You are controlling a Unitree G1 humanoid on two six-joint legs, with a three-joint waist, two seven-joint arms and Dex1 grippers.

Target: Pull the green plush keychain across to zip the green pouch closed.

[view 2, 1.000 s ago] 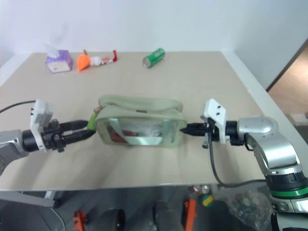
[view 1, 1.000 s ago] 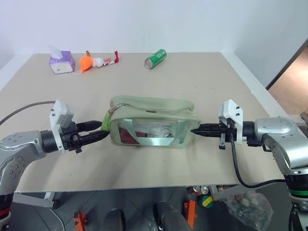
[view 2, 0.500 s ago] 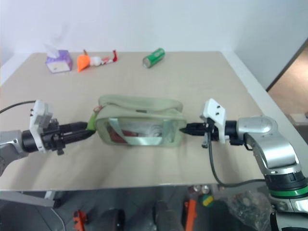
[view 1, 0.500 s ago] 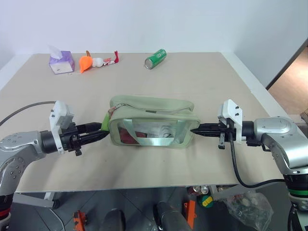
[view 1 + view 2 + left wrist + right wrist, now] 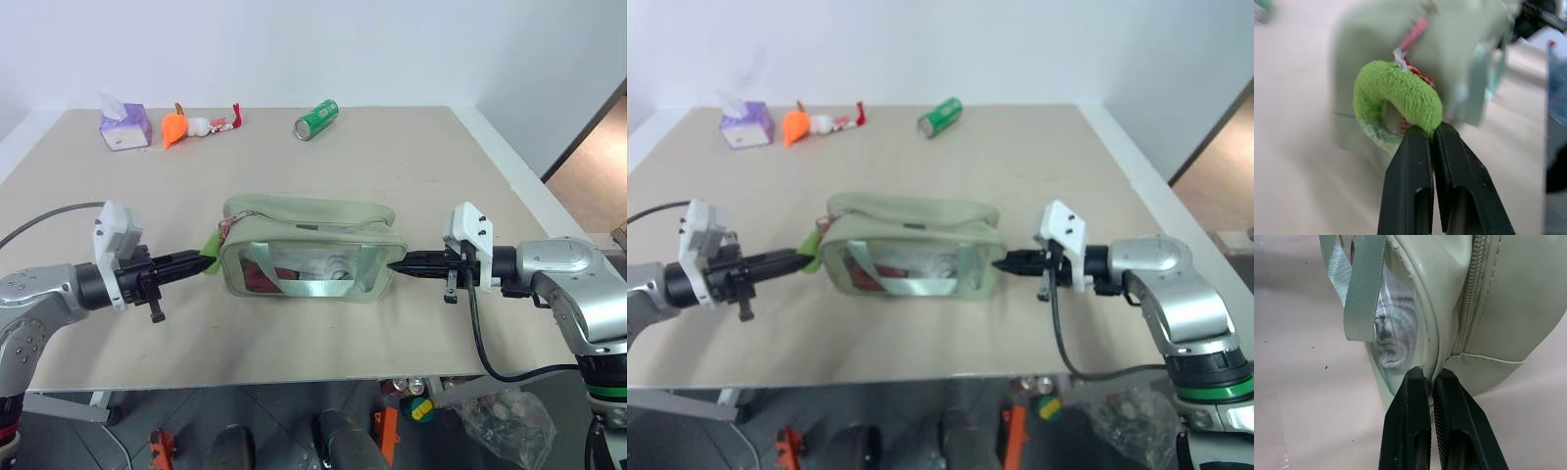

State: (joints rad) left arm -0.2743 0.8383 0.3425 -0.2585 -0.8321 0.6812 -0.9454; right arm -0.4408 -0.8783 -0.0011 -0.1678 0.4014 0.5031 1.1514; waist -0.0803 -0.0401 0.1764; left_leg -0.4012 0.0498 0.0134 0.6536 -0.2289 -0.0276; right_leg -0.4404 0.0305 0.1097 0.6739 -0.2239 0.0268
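Since a second ago my left gripper [image 5: 1431, 134] has closed from open onto the green plush keychain [image 5: 1399, 98] and has lifted slightly; the right arm has not moved. The left gripper now pinches the lower curve of the plush ring, which hangs from the zipper pull at the left end of the green pouch [image 5: 309, 250]. My right gripper [image 5: 1430, 377] is clamped on the seam at the pouch's right end, just below the zipper's end, bracing it. The pouch sits mid-surface [image 5: 392, 166], clear panel facing me, red and white contents showing through.

Step in hand, as I judge it: grasp secured, pull not yet begun; the top looks open along its length.

Next move calls for drawing the keychain along the zipper line toward the right gripper, keeping the pull in line with the track, while the right holds the far end taut. Risk: the soft plush could slip from the pinch.
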